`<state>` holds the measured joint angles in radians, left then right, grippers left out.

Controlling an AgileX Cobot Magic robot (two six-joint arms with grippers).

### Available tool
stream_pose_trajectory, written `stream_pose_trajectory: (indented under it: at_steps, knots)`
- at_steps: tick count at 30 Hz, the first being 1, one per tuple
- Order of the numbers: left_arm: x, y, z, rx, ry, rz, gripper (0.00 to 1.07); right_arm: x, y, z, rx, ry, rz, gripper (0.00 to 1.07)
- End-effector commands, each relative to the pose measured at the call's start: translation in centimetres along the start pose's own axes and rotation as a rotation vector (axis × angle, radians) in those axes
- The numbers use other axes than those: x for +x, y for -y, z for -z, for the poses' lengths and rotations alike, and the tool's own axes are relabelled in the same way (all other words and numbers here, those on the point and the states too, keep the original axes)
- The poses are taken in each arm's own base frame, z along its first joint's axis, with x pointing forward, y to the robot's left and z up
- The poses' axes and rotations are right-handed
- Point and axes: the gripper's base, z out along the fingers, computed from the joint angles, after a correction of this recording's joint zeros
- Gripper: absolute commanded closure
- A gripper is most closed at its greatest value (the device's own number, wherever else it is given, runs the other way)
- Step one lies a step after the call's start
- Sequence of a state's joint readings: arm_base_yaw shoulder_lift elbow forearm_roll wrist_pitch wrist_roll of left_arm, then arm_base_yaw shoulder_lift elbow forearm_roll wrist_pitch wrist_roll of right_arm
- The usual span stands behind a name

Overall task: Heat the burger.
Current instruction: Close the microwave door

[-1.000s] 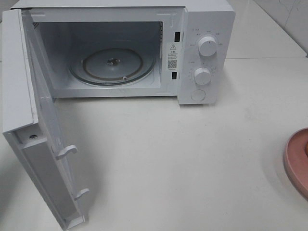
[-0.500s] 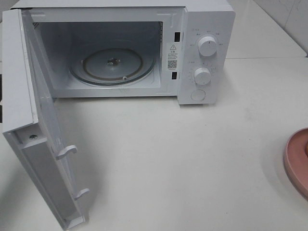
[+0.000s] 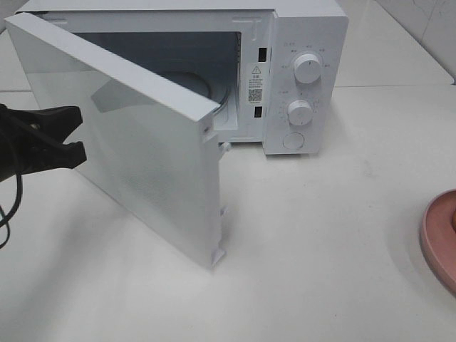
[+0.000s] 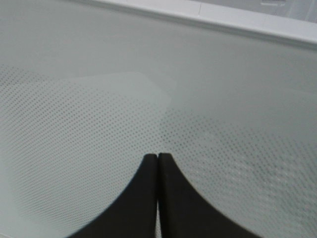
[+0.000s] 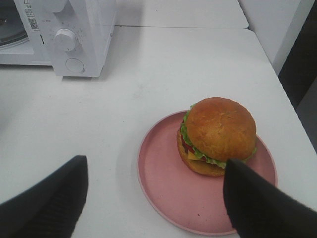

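Note:
The burger [image 5: 218, 134], with a golden-brown bun and green lettuce, sits on a pink plate [image 5: 163, 198] in the right wrist view. My right gripper [image 5: 156, 166] is open above the near part of the plate, its fingers apart and holding nothing. Only the plate's rim [image 3: 438, 235] shows at the right edge of the high view. The white microwave [image 3: 306, 43] stands at the back with its door [image 3: 142, 142] half swung. My left gripper [image 3: 80, 135] is at the door's outer face; the left wrist view shows its fingertips [image 4: 148, 163] together against the dotted door panel.
The microwave's two knobs [image 3: 306, 68] and round button [image 3: 293, 140] face front. The white table [image 3: 320, 249] stretches between the microwave and the plate. The table's right edge [image 5: 292, 114] lies just past the plate.
The microwave door has swung from wide open to about half shut. My left gripper has come into the high view from the left, against the door.

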<state>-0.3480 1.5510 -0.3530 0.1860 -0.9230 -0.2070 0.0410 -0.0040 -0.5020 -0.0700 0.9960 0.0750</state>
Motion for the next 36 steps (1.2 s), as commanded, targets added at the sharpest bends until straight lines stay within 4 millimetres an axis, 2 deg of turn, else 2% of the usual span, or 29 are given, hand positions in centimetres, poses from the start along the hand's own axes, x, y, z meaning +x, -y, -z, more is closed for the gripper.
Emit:
stream_pose_trajectory:
  at_steps: [1,9,16,18,23,28,30,33,36]
  knots:
    - [-0.5,1.0,-1.2,0.019,0.024,0.018,1.07,0.3,0.0,0.3,0.003,0.025,0.01,0.32]
    - [-0.7,3.1,-3.9,0.005,0.045,0.091,1.07,0.3,0.0,0.3,0.003,0.025,0.01,0.32]
    - [-1.1,4.6,-5.8,-0.015,0.056,0.064,1.07,0.3,0.0,0.3,0.003,0.025,0.01,0.32]
    - [-1.4,5.7,-7.2,-0.031,0.047,0.065,1.07,0.3,0.0,0.3,0.003,0.025,0.009,0.32]
    - [-1.7,6.3,-8.1,-0.04,0.053,0.056,1.07,0.3,0.0,0.3,0.003,0.025,0.009,0.32]
    - [-2.0,7.1,-9.9,-0.045,0.048,0.07,1.07,0.3,0.0,0.3,0.003,0.025,0.009,0.32]
    - [-2.5,7.5,-11.3,-0.04,0.052,0.08,1.07,0.3,0.0,0.3,0.003,0.025,0.009,0.32]
    - [-2.7,7.6,-11.6,-0.039,0.056,0.083,1.07,0.3,0.0,0.3,0.003,0.025,0.009,0.32]
    - [-3.1,7.8,-12.7,-0.036,0.062,0.092,1.07,0.3,0.0,0.3,0.003,0.025,0.009,0.32]
